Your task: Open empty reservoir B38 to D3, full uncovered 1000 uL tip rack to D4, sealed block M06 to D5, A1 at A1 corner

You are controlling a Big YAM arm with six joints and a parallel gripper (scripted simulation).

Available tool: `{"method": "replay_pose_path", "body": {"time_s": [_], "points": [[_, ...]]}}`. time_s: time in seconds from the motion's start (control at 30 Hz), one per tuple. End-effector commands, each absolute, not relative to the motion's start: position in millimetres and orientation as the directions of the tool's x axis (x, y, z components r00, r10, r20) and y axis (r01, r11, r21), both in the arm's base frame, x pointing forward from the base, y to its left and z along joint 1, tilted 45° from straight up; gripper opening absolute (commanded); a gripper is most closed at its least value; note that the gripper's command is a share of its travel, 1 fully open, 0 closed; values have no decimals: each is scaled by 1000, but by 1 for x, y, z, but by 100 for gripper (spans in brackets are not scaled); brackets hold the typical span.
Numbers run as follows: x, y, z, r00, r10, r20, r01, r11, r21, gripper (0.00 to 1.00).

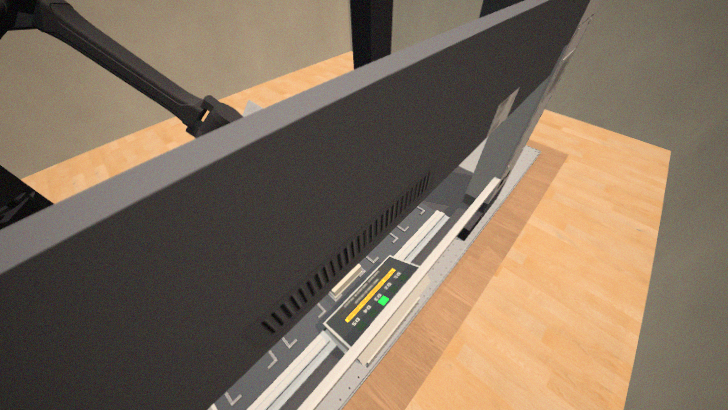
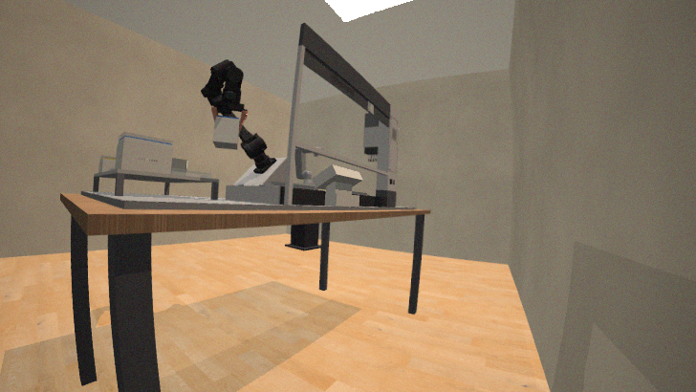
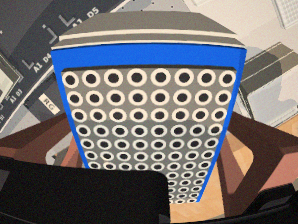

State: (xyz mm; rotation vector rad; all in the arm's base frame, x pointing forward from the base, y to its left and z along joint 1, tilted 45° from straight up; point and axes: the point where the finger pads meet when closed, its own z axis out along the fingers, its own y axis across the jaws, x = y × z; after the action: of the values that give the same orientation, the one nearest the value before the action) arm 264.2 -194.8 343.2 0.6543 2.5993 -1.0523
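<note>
My gripper is shut on a tip rack with a blue plate, full of pale-ringed tips and with no cover on it. In the exterior view the gripper holds the rack high in the air, between the shelf and the machine frame. Below the rack the wrist view shows deck positions with white corner brackets. The top view shows only part of the arm behind a dark panel.
A tall dark panel on a frame fills the top view, with a status screen and deck brackets below it. A pale box stands on the shelf.
</note>
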Motion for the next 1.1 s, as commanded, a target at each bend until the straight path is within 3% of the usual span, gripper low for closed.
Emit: {"method": "replay_pose_path", "body": {"time_s": [0.0, 1.07], "points": [[268, -192, 375, -887, 226, -402, 444, 657, -609, 0], [268, -191, 375, -989, -142, -34, -73, 681, -728, 0]]}}
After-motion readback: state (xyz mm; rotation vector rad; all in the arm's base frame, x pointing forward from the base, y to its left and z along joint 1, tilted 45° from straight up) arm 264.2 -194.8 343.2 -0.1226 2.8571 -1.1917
